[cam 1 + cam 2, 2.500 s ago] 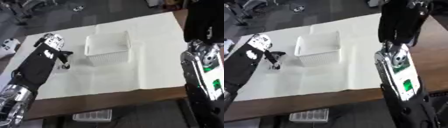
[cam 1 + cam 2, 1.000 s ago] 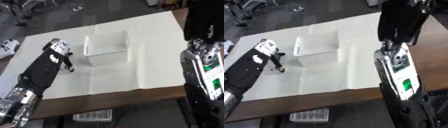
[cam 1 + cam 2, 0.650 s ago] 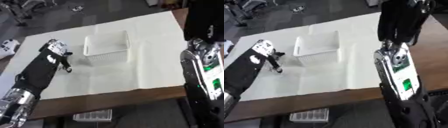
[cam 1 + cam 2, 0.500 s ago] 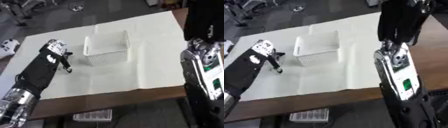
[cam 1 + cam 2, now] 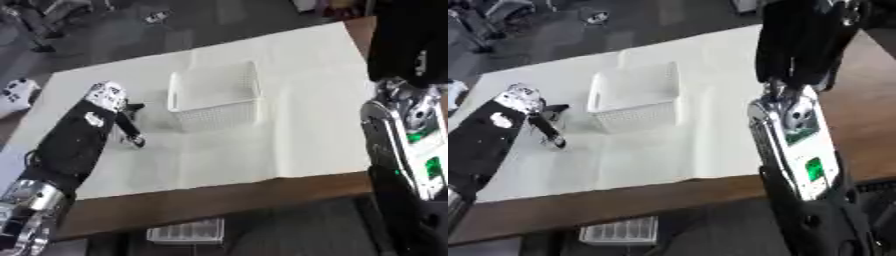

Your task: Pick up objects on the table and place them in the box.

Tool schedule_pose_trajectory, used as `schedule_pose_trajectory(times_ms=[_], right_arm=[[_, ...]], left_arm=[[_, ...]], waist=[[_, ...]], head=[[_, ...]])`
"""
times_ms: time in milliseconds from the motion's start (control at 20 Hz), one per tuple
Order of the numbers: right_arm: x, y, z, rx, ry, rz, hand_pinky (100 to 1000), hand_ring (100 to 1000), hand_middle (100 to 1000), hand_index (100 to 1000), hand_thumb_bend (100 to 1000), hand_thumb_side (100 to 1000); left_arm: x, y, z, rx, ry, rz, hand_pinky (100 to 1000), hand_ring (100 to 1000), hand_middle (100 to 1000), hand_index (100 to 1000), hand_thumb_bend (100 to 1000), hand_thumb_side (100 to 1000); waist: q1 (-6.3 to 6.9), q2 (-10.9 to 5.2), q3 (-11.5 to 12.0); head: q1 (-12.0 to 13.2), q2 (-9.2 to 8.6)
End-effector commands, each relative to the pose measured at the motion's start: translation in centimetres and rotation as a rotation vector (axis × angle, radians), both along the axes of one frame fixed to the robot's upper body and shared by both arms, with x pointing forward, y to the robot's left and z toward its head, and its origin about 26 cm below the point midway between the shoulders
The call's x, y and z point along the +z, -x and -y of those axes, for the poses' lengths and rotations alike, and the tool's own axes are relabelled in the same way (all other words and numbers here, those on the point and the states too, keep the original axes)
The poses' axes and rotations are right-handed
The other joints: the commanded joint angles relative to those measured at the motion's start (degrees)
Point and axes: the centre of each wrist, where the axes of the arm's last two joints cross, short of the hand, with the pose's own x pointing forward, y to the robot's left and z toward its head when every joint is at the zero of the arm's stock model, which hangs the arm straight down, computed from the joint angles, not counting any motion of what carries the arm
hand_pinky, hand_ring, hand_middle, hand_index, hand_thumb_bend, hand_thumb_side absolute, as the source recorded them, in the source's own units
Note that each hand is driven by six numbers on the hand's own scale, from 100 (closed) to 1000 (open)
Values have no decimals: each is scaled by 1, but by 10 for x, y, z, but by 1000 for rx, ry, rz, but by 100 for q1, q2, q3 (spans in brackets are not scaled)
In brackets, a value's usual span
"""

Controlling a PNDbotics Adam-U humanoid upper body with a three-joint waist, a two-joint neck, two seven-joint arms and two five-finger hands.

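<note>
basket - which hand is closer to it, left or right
Left. The left hand is on the cloth just left of the basket; the right hand isn't visible, only its arm off the cloth's right edge.

A white cloth (image 5: pixel 289 125) is spread over a brown table (image 5: pixel 219 200), creases seen across it. Beneath the near edge, a white vented unit (image 5: pixel 184 231) is glimpsed on the grey floor (image 5: pixel 131 30).

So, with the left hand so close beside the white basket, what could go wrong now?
The left hand works just left of the white basket, so a sideways move might knock the basket. Its fingers point down at the white cloth; dragging them could wrinkle it. They are spread open and hold nothing.
</note>
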Motion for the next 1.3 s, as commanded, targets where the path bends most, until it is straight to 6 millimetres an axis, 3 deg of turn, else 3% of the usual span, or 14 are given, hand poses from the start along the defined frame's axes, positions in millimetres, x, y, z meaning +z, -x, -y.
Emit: schedule_pose_trajectory(times_ms=[50,250,300,400,450,500,700,800,950,1000,1050,1100,1250,1300], right_arm=[[9,3,-1,3,0,32,299,443,490,780,158,1000],[9,3,-1,2,3,30,297,441,489,781,158,1000],[9,3,-1,2,3,30,295,440,488,780,158,1000],[10,3,-1,3,3,28,295,440,488,780,158,1000],[10,3,-1,4,4,27,293,439,487,781,159,1000],[10,3,-1,6,4,26,293,439,487,781,160,1000],[10,3,0,10,4,24,292,438,486,780,160,1000],[10,3,0,11,4,23,292,438,486,780,159,1000],[10,3,0,12,5,22,292,438,486,780,160,1000],[10,3,0,12,5,21,291,438,486,780,162,1000],[9,3,0,12,7,20,291,438,486,780,164,1000],[9,3,0,13,8,19,290,438,486,780,165,1000],[9,2,0,14,12,17,290,438,487,781,168,1000],[9,3,0,15,14,16,289,438,487,781,169,1000]], left_arm=[[-7,3,-8,15,16,-10,694,914,876,900,362,1000],[-24,9,-10,-6,40,-18,663,847,779,798,242,1000],[-27,11,-9,-22,56,-5,591,719,638,665,130,875],[-34,14,-10,-63,93,38,574,686,609,633,107,848],[-35,14,-10,-86,106,64,456,545,476,458,100,759],[-36,15,-10,-111,120,94,402,504,419,406,100,751],[-39,17,-12,-204,152,204,116,325,201,249,100,717],[-41,18,-14,-233,160,242,100,307,185,237,100,715],[-43,18,-17,-231,177,248,250,467,365,386,100,765],[-43,18,-17,-222,189,233,431,645,552,578,176,942],[-42,17,-18,-209,203,215,584,785,690,694,253,1000],[-39,15,-18,-195,216,198,635,836,741,734,321,1000],[-29,11,-18,-136,269,131,828,997,881,870,721,1000],[-24,9,-19,-104,281,94,907,1000,927,925,883,1000]], waist=[[-58,-34,7],[-65,-23,10],[-71,-18,10],[-77,-12,14],[-79,-11,15],[-80,-9,17],[-81,-14,22],[-80,-18,25],[-79,-26,31],[-81,-29,34],[-82,-31,37],[-82,-33,38],[-84,-34,40],[-82,-35,39]], head=[[36,-44],[36,-49],[26,-53],[19,-48],[21,-46],[21,-44],[29,-35],[27,-37],[24,-39],[23,-39],[28,-36],[34,-33],[45,-27],[54,-19]])
